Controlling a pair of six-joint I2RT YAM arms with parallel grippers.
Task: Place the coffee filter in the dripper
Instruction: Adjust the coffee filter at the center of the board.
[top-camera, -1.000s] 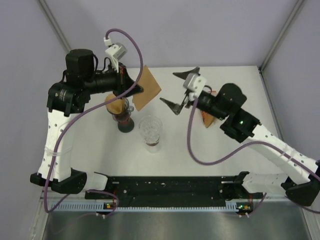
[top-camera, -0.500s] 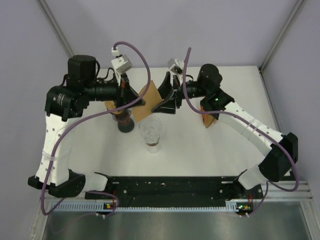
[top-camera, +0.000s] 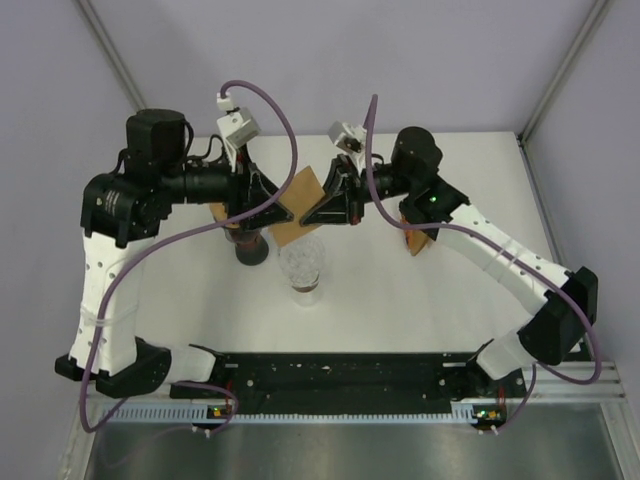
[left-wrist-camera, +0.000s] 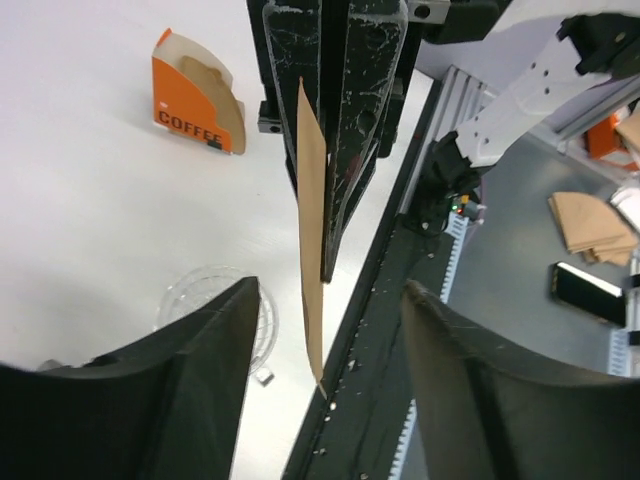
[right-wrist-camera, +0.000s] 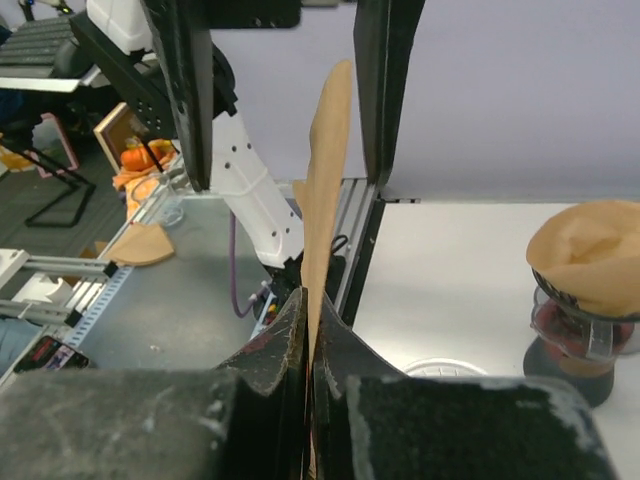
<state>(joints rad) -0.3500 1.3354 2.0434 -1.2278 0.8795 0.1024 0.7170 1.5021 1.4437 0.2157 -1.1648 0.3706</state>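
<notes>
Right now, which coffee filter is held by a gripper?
The flat filter pinched by the right gripper, between the arms; a second filter sits opened in the dripper, and more stand in the orange box.

The filter (top-camera: 303, 187) is a flat, folded piece of brown paper, held in the air and not touching the table. It stands on edge and leans a little, and the right gripper (right-wrist-camera: 311, 315) pinches its lower corner. The dripper (top-camera: 302, 262) is clear ribbed glass with a dark base. It stands upright on the table, just nearer than the filter and below it.
</notes>
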